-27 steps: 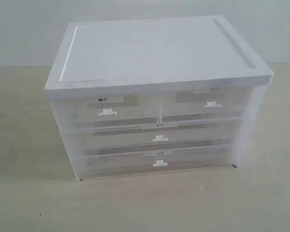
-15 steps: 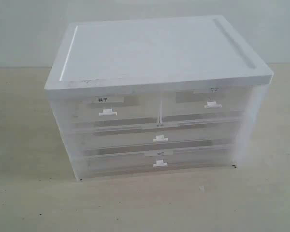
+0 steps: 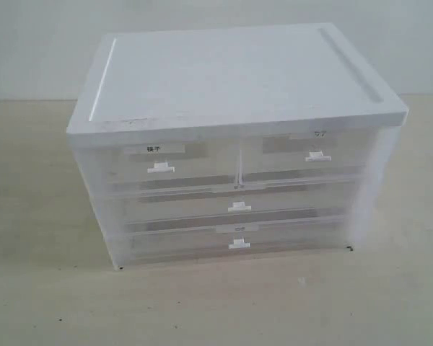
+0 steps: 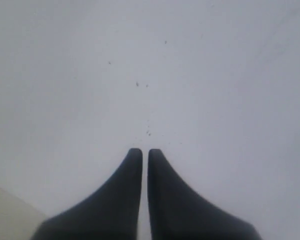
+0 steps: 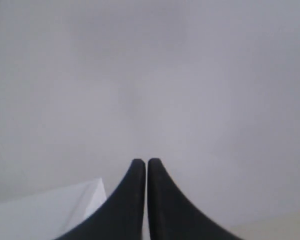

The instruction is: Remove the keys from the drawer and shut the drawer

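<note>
A translucent plastic cabinet with a white top (image 3: 231, 72) stands on the table. Its upper row has two half-width drawers. The task drawer (image 3: 303, 160) is the right one, shut, with a small white tab handle (image 3: 317, 156) and a faint mark above it. The keys are hidden from view. Neither arm shows in the exterior view. My left gripper (image 4: 141, 150) is shut with nothing in it, in front of a plain pale surface. My right gripper (image 5: 141, 160) is shut and empty too, with a white corner (image 5: 65, 205) of something beside it.
The left half-width drawer (image 3: 166, 169) carries a white label with black characters. Two full-width drawers (image 3: 234, 205) sit below, both shut. Beige tabletop (image 3: 216, 303) surrounds the cabinet.
</note>
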{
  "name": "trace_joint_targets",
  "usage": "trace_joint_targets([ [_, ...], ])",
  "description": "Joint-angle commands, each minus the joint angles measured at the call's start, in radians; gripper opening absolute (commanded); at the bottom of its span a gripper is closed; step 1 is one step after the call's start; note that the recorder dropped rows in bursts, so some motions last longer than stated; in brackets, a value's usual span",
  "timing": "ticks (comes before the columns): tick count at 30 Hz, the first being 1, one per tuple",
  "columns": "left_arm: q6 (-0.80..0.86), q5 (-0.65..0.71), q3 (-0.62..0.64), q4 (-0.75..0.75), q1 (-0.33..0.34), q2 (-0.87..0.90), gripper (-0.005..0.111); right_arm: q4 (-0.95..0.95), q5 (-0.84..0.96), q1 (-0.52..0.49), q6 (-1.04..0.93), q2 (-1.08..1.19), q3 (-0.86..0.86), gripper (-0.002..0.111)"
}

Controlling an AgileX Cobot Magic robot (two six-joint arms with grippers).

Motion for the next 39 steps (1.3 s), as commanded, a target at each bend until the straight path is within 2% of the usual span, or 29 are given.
trace_joint_targets([
  [1, -0.186, -0.128, 0.004, 0.184, 0.003, -0.002, 0.005, -0.001, -0.157, -0.002, 0.179, -0.005, 0.000, 0.000],
  [4, -0.466, -0.207, -0.060, 0.540, 0.003, 0.000, 0.005, -0.009, -0.107, -0.002, 0.292, -0.005, -0.027, 0.000],
  [7, -0.683, -0.359, -0.148, 0.882, 0.003, 0.074, 0.005, -0.115, -0.071, -0.002, 0.322, 0.026, -0.110, 0.000],
  [11, -0.680, -0.697, -0.271, 1.303, 0.003, 0.223, 0.005, -0.321, -0.072, -0.002, 0.516, 0.126, -0.223, 0.000],
  [14, -0.679, -0.882, -0.297, 1.442, 0.003, 0.325, 0.005, -0.581, -0.082, -0.002, 0.718, 0.214, -0.310, 0.000],
  [16, -0.678, -0.902, -0.291, 1.504, 0.003, 0.383, 0.005, -0.730, -0.094, -0.002, 0.833, 0.268, -0.359, 0.000],
  [19, -0.632, -0.879, -0.249, 1.453, 0.003, 0.465, 0.005, -0.915, -0.124, -0.002, 0.963, 0.347, -0.418, 0.000],
  [22, -0.485, -0.855, -0.216, 1.383, 0.003, 0.524, 0.005, -1.073, -0.131, -0.002, 1.070, 0.421, -0.471, 0.000],
  [27, -0.341, -0.805, -0.207, 1.317, 0.003, 0.588, 0.005, -1.243, -0.131, -0.002, 1.197, 0.522, -0.535, 0.000],
  [31, -0.242, -0.644, -0.207, 1.106, 0.003, 0.656, 0.005, -1.288, -0.131, -0.002, 1.215, 0.583, -0.560, 0.000],
  [35, -0.136, -0.597, -0.207, 0.953, 0.003, 0.721, 0.005, -1.291, -0.107, -0.002, 1.199, 0.610, -0.560, 0.000],
  [38, -0.136, -0.414, -0.218, 0.660, 0.003, 0.768, 0.005, -1.276, -0.086, -0.002, 1.196, 0.622, -0.560, 0.000],
  [39, -0.136, -0.296, -0.238, 0.545, 0.003, 0.783, 0.005, -1.276, -0.086, -0.002, 1.196, 0.625, -0.560, 0.000],
])
